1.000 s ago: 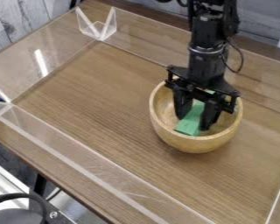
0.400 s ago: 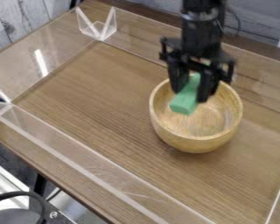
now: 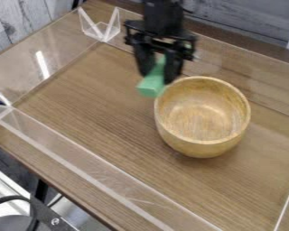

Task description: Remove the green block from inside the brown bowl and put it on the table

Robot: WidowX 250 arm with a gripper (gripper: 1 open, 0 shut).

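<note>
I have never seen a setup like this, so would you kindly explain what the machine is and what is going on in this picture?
The black machine is a single robot arm, reaching in from the top. One fixed-looking camera looks down at the scene from above, at a slant.

The surface is a brown wooden table with low clear edging. On it sits a round wooden bowl, with nothing inside. The jaws hold a green block up, just left of the bowl in the picture.

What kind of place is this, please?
Probably a robot test table: a jointed arm holds a green block near a wooden bowl, on a brown tabletop with clear edging.
</note>
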